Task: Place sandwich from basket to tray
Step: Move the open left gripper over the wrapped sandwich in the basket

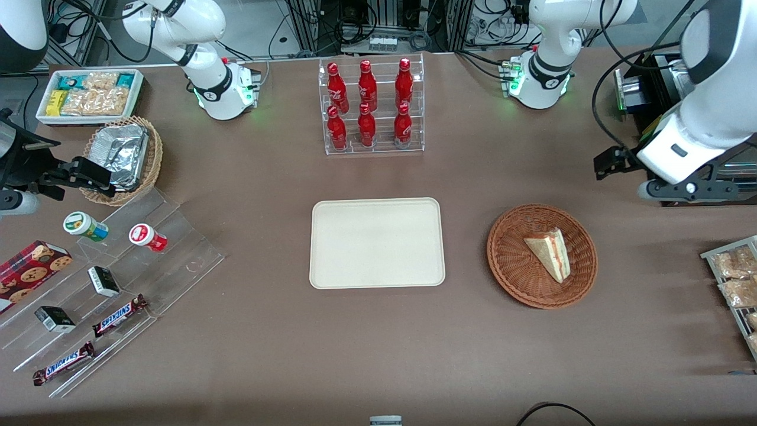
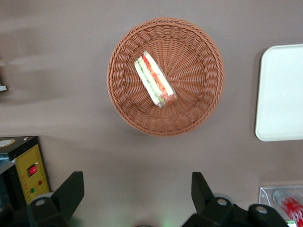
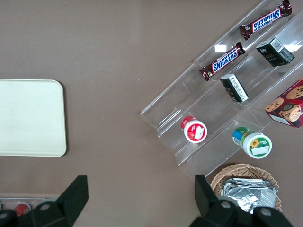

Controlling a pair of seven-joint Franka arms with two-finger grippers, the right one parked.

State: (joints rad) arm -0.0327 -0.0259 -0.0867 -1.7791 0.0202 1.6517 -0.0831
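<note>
Your left gripper (image 2: 135,191) hovers with fingers apart, well above the table. The triangular pale-bread sandwich (image 1: 550,251) lies in the reddish-brown wicker basket (image 1: 512,260), beside the empty cream rectangular tray (image 1: 377,243). Squeezing too hard may crush the bread or spill its filling.

Table (image 1: 248,367): broad, covered in plain matt brown, filled most of the frame. Floor (image 1: 260,23): pale grey, showed along the upper edge, strewn with black cables (image 1: 295,26). Lighting: even, shadows soft.
</note>
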